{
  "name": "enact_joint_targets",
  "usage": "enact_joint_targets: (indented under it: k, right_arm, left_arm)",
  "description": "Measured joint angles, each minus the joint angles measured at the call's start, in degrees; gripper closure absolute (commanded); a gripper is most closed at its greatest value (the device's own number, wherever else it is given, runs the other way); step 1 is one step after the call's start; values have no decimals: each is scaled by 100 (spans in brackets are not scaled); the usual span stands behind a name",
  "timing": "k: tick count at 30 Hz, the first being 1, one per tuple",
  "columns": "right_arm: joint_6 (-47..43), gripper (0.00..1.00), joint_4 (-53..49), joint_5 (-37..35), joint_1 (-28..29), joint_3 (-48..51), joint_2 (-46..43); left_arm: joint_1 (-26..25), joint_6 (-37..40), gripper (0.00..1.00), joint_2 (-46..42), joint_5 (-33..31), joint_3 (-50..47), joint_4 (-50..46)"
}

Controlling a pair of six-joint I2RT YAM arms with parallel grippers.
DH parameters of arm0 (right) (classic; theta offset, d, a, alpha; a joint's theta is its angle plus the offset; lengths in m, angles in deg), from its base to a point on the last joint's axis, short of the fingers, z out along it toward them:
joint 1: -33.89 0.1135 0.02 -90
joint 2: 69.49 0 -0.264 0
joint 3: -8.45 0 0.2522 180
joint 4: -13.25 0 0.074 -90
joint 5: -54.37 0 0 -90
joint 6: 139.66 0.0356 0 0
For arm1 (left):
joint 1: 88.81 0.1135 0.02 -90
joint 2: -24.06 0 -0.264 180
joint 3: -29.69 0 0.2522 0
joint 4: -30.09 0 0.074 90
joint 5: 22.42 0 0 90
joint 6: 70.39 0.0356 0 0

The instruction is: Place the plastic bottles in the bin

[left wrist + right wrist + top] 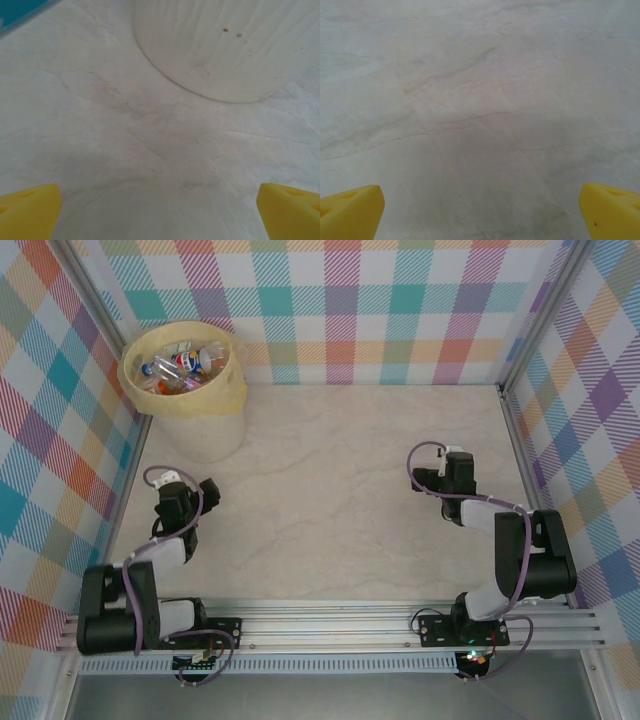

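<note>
Two grippers stand with their jaws wide apart and nothing between them. In the left wrist view the left gripper (160, 210) shows its yellow fingertips (30, 210) at the lower corners, with only pale marbled tabletop (125, 135) below. The right gripper (480, 210) looks the same in its own wrist view, its yellow pads over bare surface.

Moving outward from the left gripper, we see the foot of the white bin (225, 50) just ahead of it, near but not touching. From above, the bin stands in the far left corner, its pale yellow bag folded over the rim. The plastic bottles (180, 368) lie heaped inside it, with clear bodies, blue and red labels and white caps. Every bottle we can make out is in that heap.

We judge the task to be at its end, or very near it, since neither gripper carries anything and the bottles sit where they belong. The next move, as we read it, calls only for a check of the tabletop for any stray bottle. If there is none, both arms can draw back toward their bases. A stray would need a wide approach from above and a carry to the far left corner.

Both arms are folded, with elbows low near the rail and wrists tipped down at the table. The left arm reaches toward the bin, and the right arm sits on the right side, well apart from it
</note>
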Motion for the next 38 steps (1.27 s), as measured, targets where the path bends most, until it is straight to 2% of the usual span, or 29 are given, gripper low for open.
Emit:
enact_joint_targets:
  k: [5,10,12,15,20,27,38]
  right_arm:
    - [-164,0,654,319,-157,92,2]
    - [-243,0,1342,501,-186,581,-2]
    - [-249,0,1648,546,-186,820,-2]
    - [-271,0,2162,603,-186,1158,-20]
    - [-299,0,3106,713,-190,1681,9]
    - [-280,0,2870,990,-426,1115,50]
    - [-260,0,2745,1073,-479,1099,50]
  left_arm:
    - [-46,289,0,960,356,470,435]
    - [-378,664,0,1008,514,317,1104]
    - [-621,837,0,1172,402,181,1556]
    - [-911,1016,0,1471,103,195,1635]
    - [-1047,1036,0,1506,-533,195,1786]
    - [-1051,1038,0,1506,-831,195,1860]
    - [-1051,1051,0,1506,-892,195,1860]
